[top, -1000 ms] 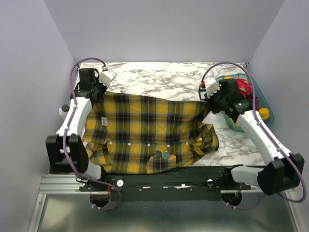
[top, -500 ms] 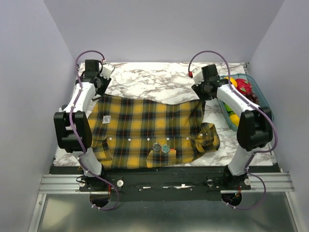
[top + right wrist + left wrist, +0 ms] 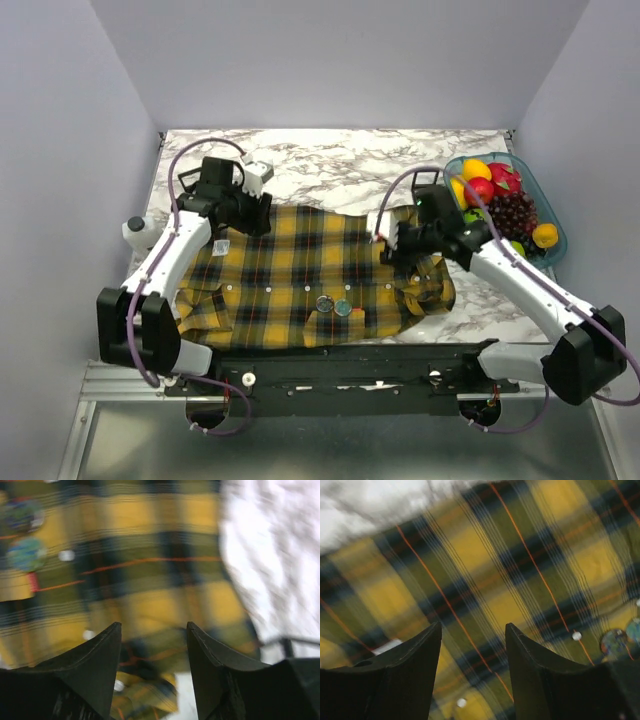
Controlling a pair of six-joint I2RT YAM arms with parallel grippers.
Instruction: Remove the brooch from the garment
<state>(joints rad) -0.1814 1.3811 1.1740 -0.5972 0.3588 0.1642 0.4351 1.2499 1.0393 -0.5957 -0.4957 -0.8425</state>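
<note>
I see my left gripper (image 3: 472, 630) parted and empty above the garment (image 3: 300, 255), right gripper (image 3: 154, 627) likewise parted, gripping nothing, brooch (image 3: 343, 308) on the plaid near its front edge, beside a darker disc (image 3: 323, 303)

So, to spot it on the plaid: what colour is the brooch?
The brooch is dull teal-green, clearest in the top view.

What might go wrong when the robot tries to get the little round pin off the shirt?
Two small discs sit side by side on the plaid shirt, so a gripper might pinch the darker disc, not the teal brooch. The left gripper and right gripper are open, pinning nothing, so the cloth may lift with the brooch. The right arm might bump the nearby fruit bowl.
</note>
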